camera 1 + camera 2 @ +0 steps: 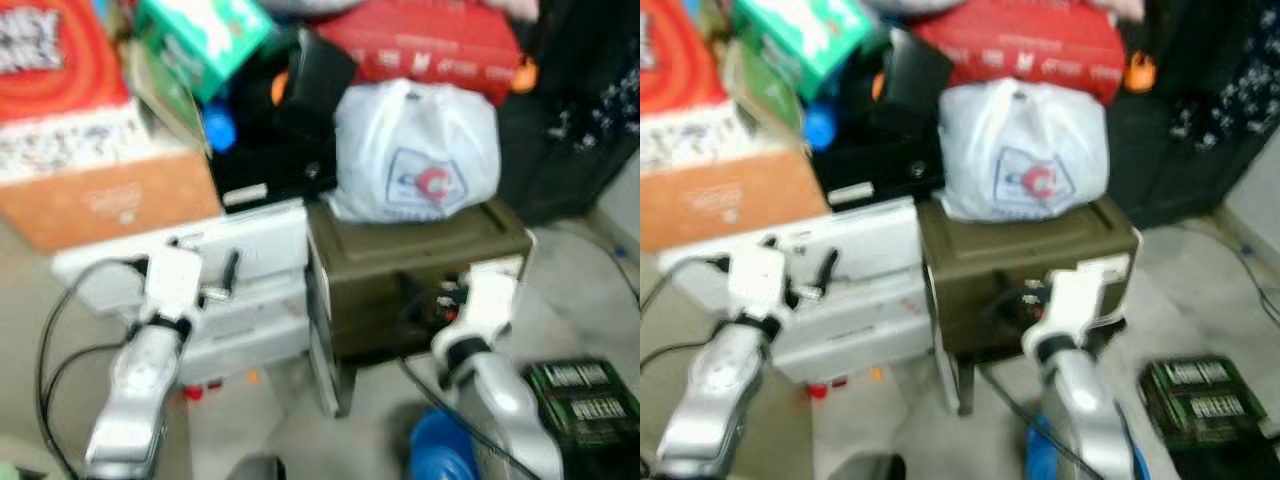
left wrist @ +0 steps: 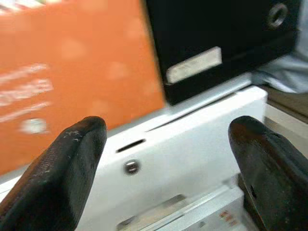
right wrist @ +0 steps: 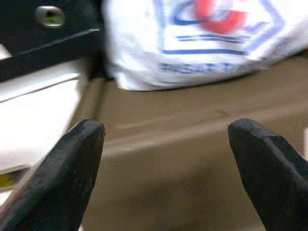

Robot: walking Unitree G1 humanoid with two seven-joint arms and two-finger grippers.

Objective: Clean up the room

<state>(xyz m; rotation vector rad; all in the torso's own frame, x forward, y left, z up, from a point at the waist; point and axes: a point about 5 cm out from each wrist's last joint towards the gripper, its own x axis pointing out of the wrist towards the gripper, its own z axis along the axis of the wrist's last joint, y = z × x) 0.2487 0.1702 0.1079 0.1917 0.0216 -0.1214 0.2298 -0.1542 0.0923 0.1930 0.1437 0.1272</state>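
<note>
White plastic carrier bag (image 1: 415,150), printed with a red-and-blue emblem, sits knotted and full on the flat lid of an olive-green box-shaped crate (image 1: 420,275), its base touching the lid and its left side beside a black case (image 1: 265,150). Behind it lies a red flat carton (image 1: 425,40); to your left stands an orange cardboard box (image 1: 110,205), with a white slotted appliance casing (image 1: 250,290) just beside the crate.

Left end effector (image 2: 166,163): released, its 2 black fingers (image 2: 53,178) spread wide and aimed at the white casing, apart from it. Right end effector (image 3: 166,159): likewise released, fingers (image 3: 62,173) wide apart, facing the crate's upper edge with the bag just above and beyond.

Handling judgement: you should expect the bag to be soft and yielding, its film thin, slippery and easily torn, its weight unknown but probably modest given the rounded bulge. Contents cannot be made out, so treat them as possibly fragile. A pinch on the bulging side would likely slide off or crush what is inside; gathered film at the top, where the bag narrows to its neck, looks like the firmer place to take hold. Lift straight up so the base clears the lid without dragging. Blur in both eye views limits finer detail.
</note>
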